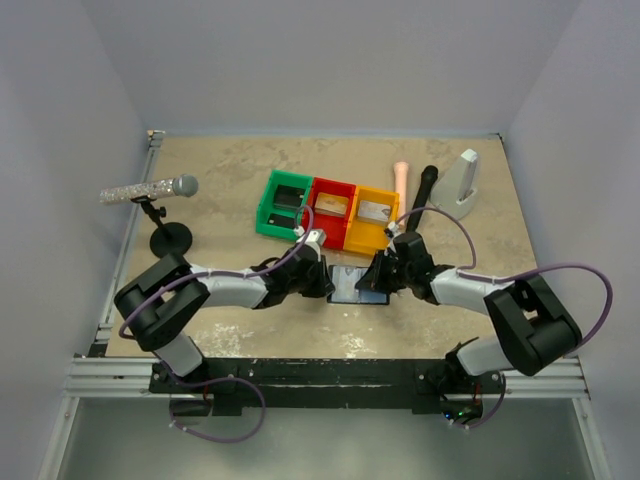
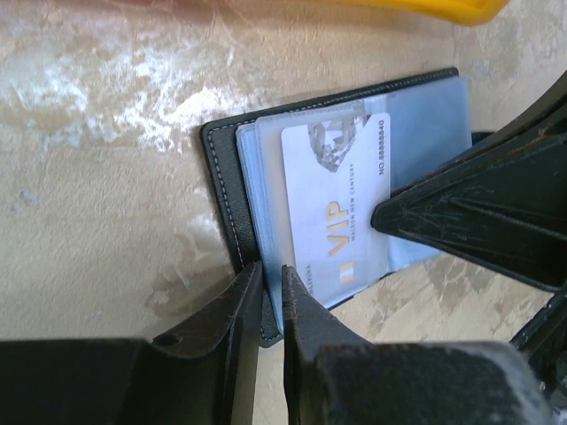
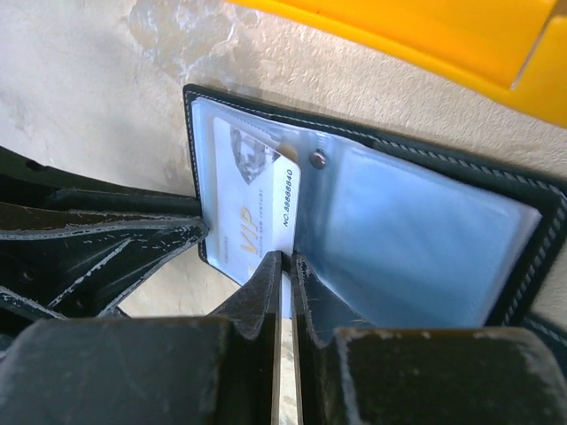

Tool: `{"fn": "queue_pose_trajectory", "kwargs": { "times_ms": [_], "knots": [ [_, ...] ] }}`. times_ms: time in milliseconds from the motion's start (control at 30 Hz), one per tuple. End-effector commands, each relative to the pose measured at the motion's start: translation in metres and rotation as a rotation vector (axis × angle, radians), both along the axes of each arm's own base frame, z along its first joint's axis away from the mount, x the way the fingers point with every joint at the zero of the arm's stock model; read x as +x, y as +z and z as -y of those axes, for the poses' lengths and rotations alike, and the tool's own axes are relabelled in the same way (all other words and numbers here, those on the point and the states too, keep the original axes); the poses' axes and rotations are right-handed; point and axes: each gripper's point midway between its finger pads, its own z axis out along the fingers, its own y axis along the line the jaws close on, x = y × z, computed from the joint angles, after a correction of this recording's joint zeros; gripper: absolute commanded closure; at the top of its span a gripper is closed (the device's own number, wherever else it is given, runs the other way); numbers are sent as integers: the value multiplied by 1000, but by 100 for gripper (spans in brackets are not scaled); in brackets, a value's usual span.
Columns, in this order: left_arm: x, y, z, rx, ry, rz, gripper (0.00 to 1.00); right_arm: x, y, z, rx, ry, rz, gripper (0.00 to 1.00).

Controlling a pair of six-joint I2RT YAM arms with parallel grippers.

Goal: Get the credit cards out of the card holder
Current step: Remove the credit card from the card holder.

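With left gripper [image 2: 270, 270] clamped on holder [image 2: 221, 186] edge and right gripper [image 3: 286, 258] nipping card [image 3: 252, 212], best draw card straight out, level.

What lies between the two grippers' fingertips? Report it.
The open card holder, a silvery VIP card in its clear sleeve; both wrist views show it.

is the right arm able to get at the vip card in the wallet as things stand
Probably yes: the card holder lies open, the VIP card sticks partway out, and the right gripper looks closed on its edge. The left gripper pinches the holder's rim.
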Motion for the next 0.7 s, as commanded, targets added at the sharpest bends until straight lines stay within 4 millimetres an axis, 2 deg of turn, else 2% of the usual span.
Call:
{"fn": "queue_pose_trajectory", "kwargs": {
  "times_ms": [0, 167, 367, 667],
  "knots": [
    [-31, -19, -25, 62, -16, -93, 80, -7, -1, 6, -23, 48, 27, 100],
    [-35, -7, -34, 38, -4, -58, 79, -14, 0, 9, -34, 71, 33, 100],
    [-30, 18, -29, 0, -19, -8, 78, -18, 1, 11, -43, 88, 36, 100],
    [-29, 27, -29, -15, -21, 10, 78, -22, 8, 15, -45, 90, 48, 100]
  ]
}}
